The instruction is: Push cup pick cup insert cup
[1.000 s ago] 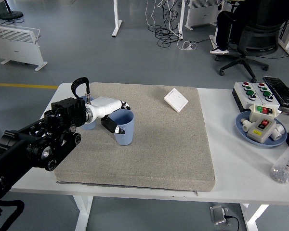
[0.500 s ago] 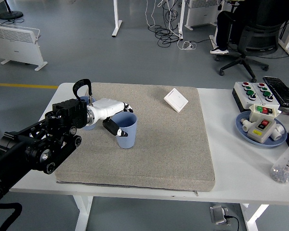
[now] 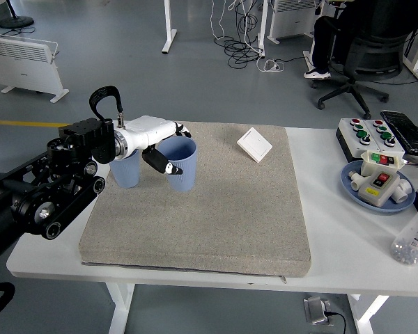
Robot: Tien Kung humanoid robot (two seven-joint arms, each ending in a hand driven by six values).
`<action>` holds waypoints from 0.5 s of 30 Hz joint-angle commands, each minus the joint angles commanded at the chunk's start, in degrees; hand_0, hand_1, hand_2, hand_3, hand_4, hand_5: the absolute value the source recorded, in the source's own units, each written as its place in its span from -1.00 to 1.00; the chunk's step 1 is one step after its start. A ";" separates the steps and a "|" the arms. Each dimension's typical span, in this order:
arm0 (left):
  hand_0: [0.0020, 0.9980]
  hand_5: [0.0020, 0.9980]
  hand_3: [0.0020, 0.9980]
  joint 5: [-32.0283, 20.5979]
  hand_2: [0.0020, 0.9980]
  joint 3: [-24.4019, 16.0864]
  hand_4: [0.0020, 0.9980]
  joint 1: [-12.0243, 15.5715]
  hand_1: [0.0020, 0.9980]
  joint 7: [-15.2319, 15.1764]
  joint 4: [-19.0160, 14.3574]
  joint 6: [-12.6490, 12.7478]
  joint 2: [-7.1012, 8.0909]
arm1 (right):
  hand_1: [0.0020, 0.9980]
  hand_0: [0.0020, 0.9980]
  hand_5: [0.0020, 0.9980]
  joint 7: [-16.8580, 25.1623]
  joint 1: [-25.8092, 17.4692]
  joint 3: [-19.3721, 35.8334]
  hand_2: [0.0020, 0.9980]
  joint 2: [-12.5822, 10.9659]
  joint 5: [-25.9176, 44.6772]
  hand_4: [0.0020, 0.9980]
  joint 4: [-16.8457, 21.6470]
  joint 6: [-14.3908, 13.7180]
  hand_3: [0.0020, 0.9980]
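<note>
Cup (image 3: 182,165) gripped by left hand (image 3: 153,139).
Fingers (image 3: 162,165) clasp its rim; second cup (image 3: 127,170) just left, on grey mat (image 3: 216,209).

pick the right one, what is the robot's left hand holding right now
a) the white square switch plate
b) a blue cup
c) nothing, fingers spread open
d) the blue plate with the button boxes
b: the left hand has its fingers wrapped around a blue cup, beside the second blue cup on the grey mat.
</note>
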 joint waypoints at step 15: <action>-0.30 -0.54 0.26 3.20 0.09 -7.77 0.42 -5.57 0.06 0.32 6.14 -1.40 6.27 | 0.25 0.51 -0.11 0.02 0.22 0.08 0.24 -0.21 0.24 -0.86 0.00 -0.04 0.11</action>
